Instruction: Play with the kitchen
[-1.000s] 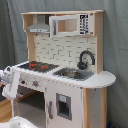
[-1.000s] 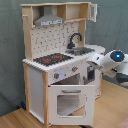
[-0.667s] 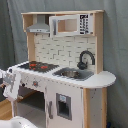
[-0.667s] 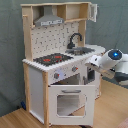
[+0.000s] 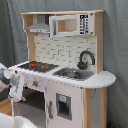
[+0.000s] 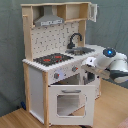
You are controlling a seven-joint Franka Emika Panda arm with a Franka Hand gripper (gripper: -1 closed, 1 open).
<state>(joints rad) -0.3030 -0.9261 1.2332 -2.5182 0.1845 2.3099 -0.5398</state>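
The kitchen [image 5: 75,55] [image 6: 50,30] is a white and light-wood toy unit, seen in both exterior views. It has a red-ringed black hob [image 5: 37,65] [image 6: 52,59], a sink [image 5: 72,74] with a black faucet [image 5: 85,59] [image 6: 75,39], a grey hood [image 5: 39,27] [image 6: 49,20] and knobs on the front panel [image 6: 62,74]. The windowed oven door [image 6: 66,101] leans outward, with a dark gap above it. My white arm [image 6: 111,62] reaches in from the second exterior view's right. The gripper [image 6: 89,74] [image 5: 15,92] hangs at the front corner by the oven door's top edge.
A grey curtain [image 5: 115,40] hangs behind the kitchen. The floor is light wood [image 6: 107,112]. A rounded counter end [image 5: 102,80] juts out beside the sink. A second small door with a dark window [image 5: 62,106] is below the sink.
The arm has shifted only slightly near the oven door's top corner. The kitchen itself looks the same.
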